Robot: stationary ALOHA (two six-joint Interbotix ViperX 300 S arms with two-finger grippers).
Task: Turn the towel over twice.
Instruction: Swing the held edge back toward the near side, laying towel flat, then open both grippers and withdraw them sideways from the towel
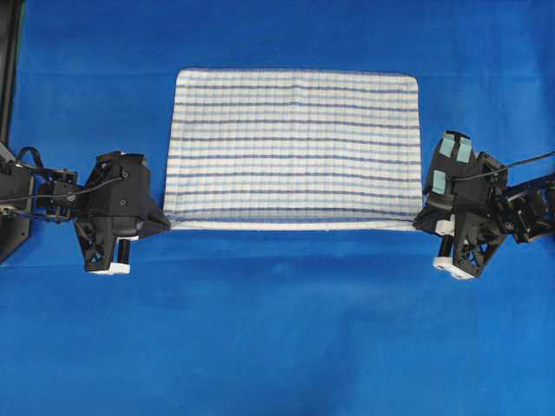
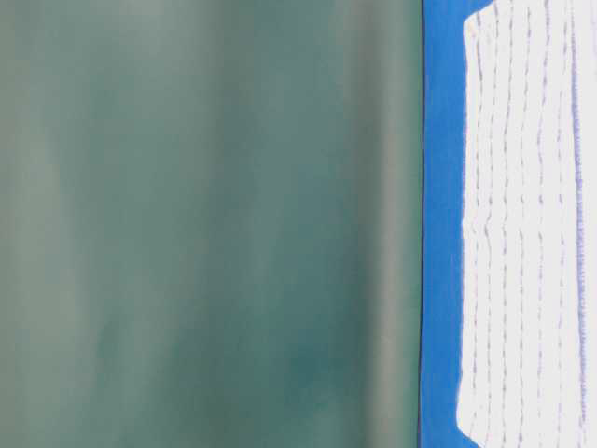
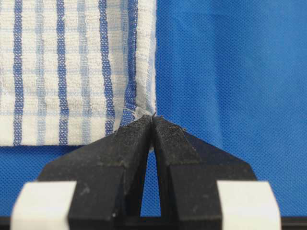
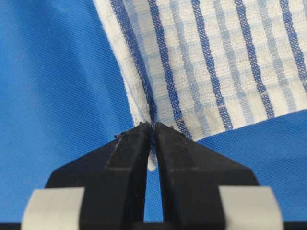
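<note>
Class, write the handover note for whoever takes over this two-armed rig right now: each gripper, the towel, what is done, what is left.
Left gripper: shut on the towel's near left corner.
Right gripper: shut on the towel's near right corner.
Towel: spread on the blue cloth, near edge stretched taut between the two grippers and apparently being laid down; the rest lies flat.
Done: both corners gripped. How many turns are complete cannot be told from these views.
Left: lay the near edge down flat, release, and flip the towel until it has been turned twice.
</note>
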